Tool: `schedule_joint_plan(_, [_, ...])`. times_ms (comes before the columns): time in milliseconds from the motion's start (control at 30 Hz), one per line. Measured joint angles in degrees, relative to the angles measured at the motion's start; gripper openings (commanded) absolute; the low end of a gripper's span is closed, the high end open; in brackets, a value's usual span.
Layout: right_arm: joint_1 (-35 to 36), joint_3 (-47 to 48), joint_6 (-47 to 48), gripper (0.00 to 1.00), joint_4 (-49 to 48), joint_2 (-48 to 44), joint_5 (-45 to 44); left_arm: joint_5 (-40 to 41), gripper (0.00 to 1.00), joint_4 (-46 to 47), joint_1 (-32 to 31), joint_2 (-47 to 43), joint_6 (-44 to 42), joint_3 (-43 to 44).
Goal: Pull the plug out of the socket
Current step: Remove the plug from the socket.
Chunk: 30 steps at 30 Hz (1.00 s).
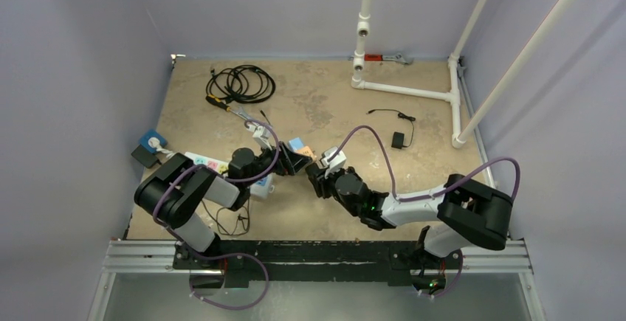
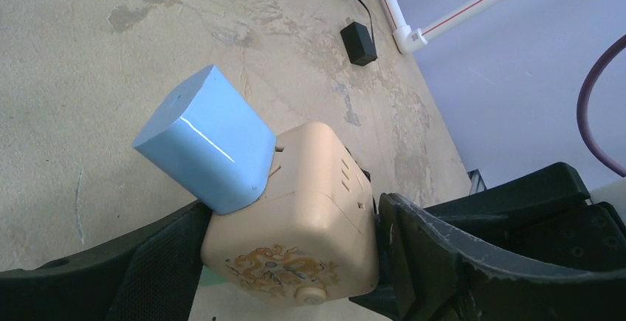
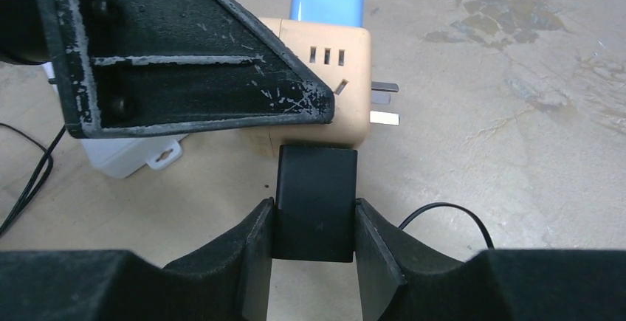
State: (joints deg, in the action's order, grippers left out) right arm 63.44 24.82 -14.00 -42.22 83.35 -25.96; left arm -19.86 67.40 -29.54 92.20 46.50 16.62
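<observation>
A beige cube socket sits between my left gripper's two fingers, which press on its opposite sides. A light-blue plug is stuck into one face of the cube. In the right wrist view the same socket shows its slots and three bare metal prongs. A black plug sits in its near face. My right gripper is shut on that black plug, both pads flat against its sides. From above, the two grippers meet at the socket in mid-table.
A white power strip lies under the left arm. A coiled black cable and a screwdriver lie at the back left. A black adapter with its thin cord and a white pipe frame are at the back right.
</observation>
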Motion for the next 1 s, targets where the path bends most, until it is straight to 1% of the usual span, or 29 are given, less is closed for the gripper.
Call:
schedule_joint_plan(267, [0.37, 0.57, 0.24, 0.00, -1.79, 2.12, -0.79, -2.01, 0.42, 5.73, 1.36, 3.89, 3.28, 0.00])
schedule_joint_plan(500, [1.66, 1.95, 0.04, 0.00, -1.60, 4.00, -5.27, -2.78, 0.04, 9.53, 2.27, 6.38, 5.46, 0.00])
schedule_joint_plan(533, [1.90, 1.99, 0.02, 0.00, -1.51, 4.28, -6.05, -2.84, 0.00, 9.97, 2.32, 6.69, 5.68, 0.00])
schedule_joint_plan(667, [2.49, 2.05, -0.13, 0.00, -1.33, 5.14, -7.61, -3.19, 0.00, 11.37, 2.49, 7.54, 6.78, 0.00])
schedule_joint_plan(1000, [2.43, 1.90, -0.31, 0.00, -1.70, 5.40, -6.69, -3.48, 0.00, 10.91, 2.67, 7.26, 6.36, 0.00])
